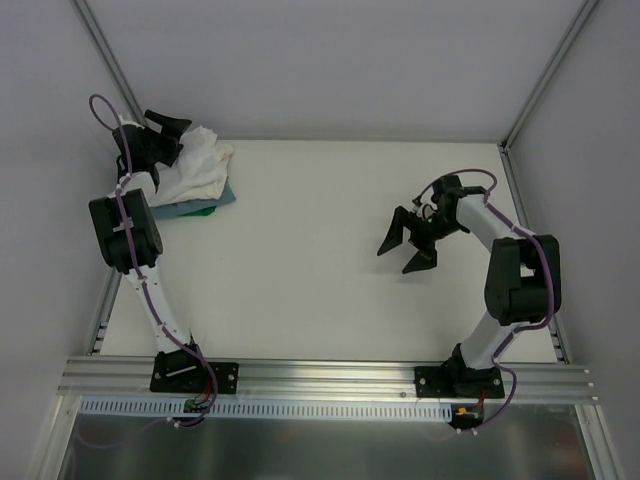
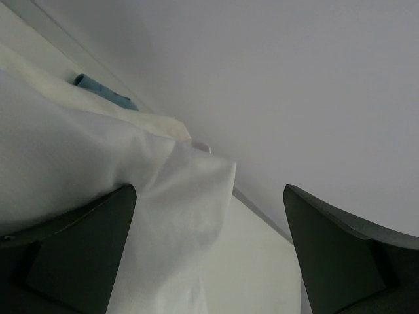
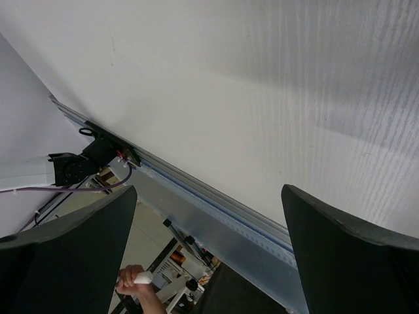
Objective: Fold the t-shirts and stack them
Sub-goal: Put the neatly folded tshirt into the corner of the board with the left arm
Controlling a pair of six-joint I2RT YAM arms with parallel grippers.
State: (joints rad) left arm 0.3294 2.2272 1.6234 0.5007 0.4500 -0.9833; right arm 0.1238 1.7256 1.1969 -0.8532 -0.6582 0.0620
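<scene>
A crumpled pile of white t-shirts lies in the far left corner of the table, on top of a flat teal-blue item. My left gripper is open at the pile's far left side. In the left wrist view the white cloth hangs against the left finger and partly fills the gap of the left gripper; the jaws stand wide apart. My right gripper is open and empty above the bare table at middle right, and it also shows in the right wrist view.
White enclosure walls close the back and sides, with the left wall close beside the pile. An aluminium rail runs along the near edge. A corner of the teal-blue item shows behind the cloth. A person's hand shows below the table's edge.
</scene>
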